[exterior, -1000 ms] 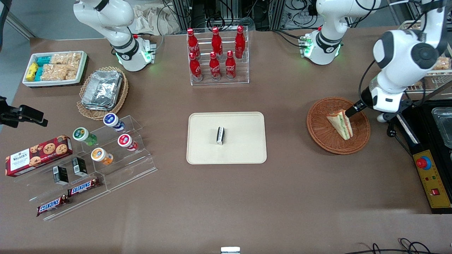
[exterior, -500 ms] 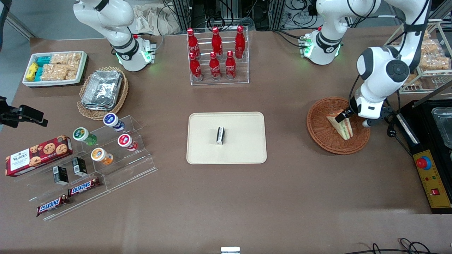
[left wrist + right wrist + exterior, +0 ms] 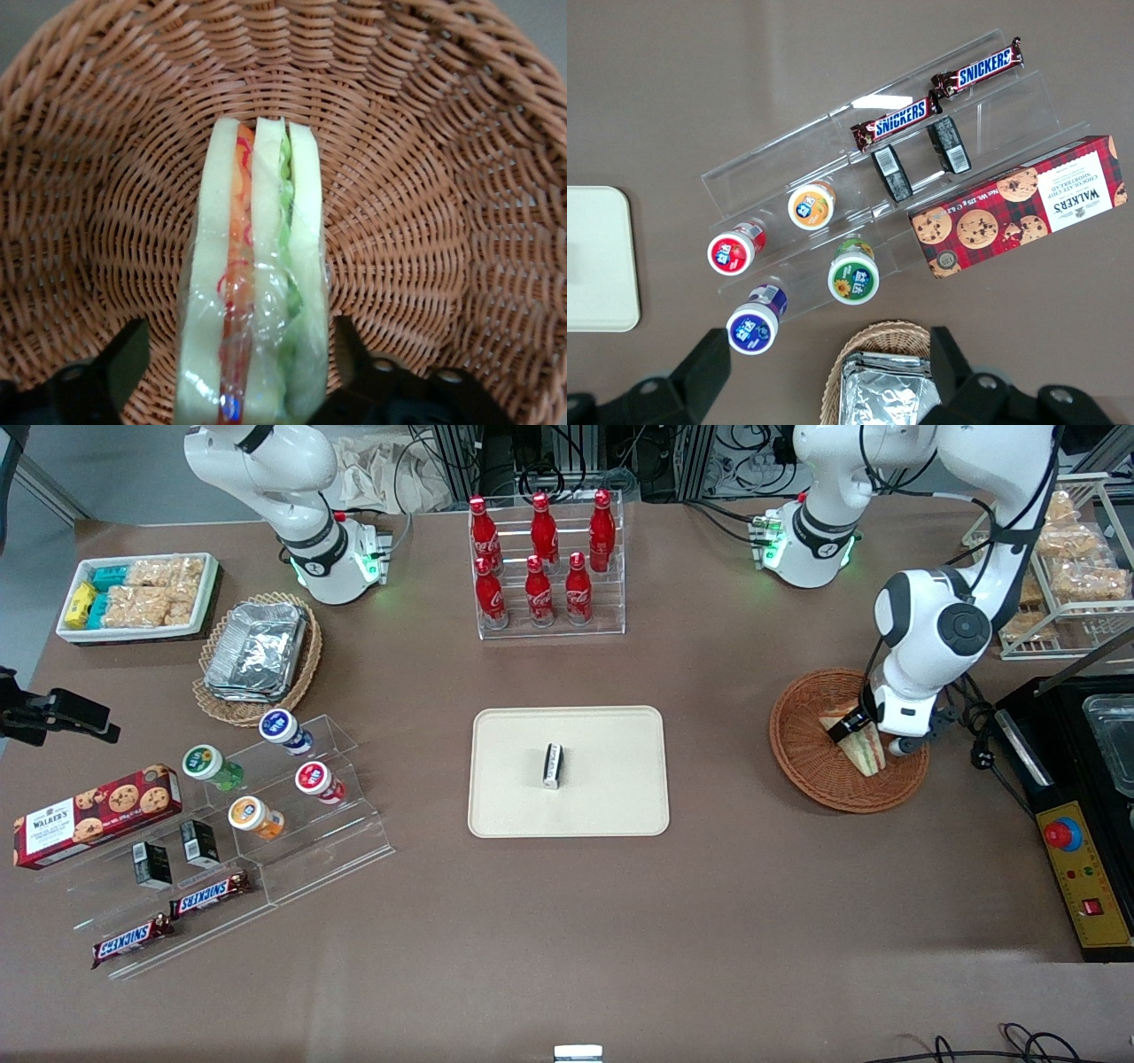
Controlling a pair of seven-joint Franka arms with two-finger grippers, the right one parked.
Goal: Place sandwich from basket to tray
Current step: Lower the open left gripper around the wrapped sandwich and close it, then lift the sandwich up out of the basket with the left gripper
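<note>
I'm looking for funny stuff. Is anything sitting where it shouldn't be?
Yes: a small black box lies on the tray, where the sandwich should go. The sandwich stands on edge in the basket, with the open gripper around it.

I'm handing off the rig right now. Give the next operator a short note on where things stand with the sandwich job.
Tool: the left arm's, low in the basket, open, one finger on each side of the sandwich, not yet closed on it.
Sandwich: in the basket, standing on edge in clear wrap, filling edge facing the wrist camera.
Tray: mid-table, toward the parked arm from the basket; a small black-and-white pack lies on it.
Done: approach and straddle.
Left: close, lift, carry to the tray, set down on a bare part, release.
</note>
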